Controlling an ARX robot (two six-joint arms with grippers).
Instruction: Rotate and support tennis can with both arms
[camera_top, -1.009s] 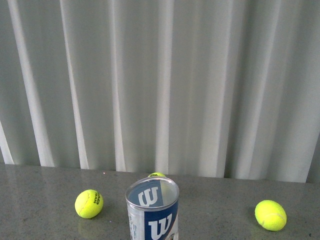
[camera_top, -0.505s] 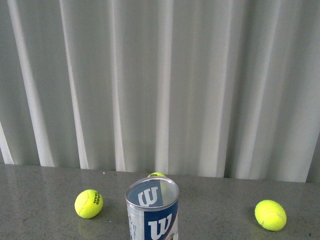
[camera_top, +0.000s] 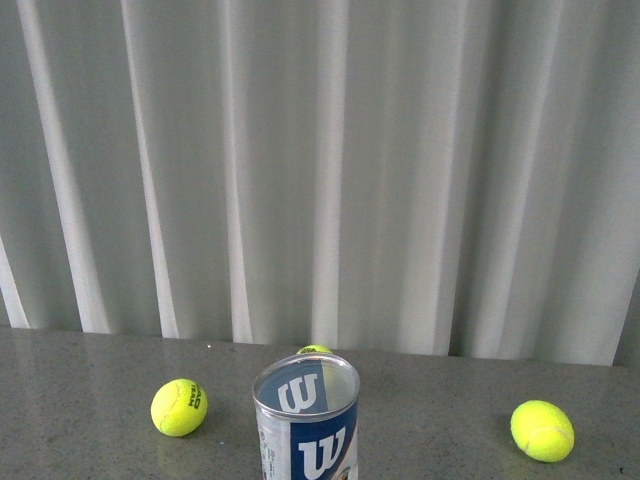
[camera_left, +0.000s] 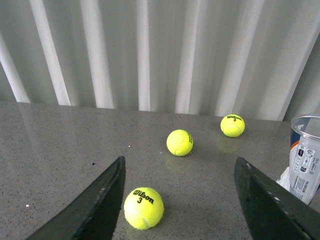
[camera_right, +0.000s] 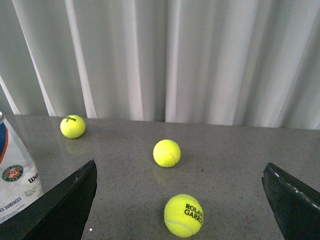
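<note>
The tennis can (camera_top: 306, 424) stands upright at the near middle of the grey table, open silver rim up, blue-and-white label with a white "W". It also shows at the edge of the left wrist view (camera_left: 306, 157) and of the right wrist view (camera_right: 15, 180), where the round emblem is visible. Neither arm shows in the front view. My left gripper (camera_left: 180, 200) is open and empty, low over the table, with a tennis ball (camera_left: 143, 208) between its jaws. My right gripper (camera_right: 180, 200) is open and empty, with a ball (camera_right: 183, 215) between its jaws.
In the front view tennis balls lie to the can's left (camera_top: 179, 407), to its right (camera_top: 542, 430) and just behind it (camera_top: 313, 349). More balls show in the wrist views (camera_left: 179, 142) (camera_left: 232, 125) (camera_right: 166, 152) (camera_right: 72, 126). A grey pleated curtain (camera_top: 320, 170) closes off the table's far edge.
</note>
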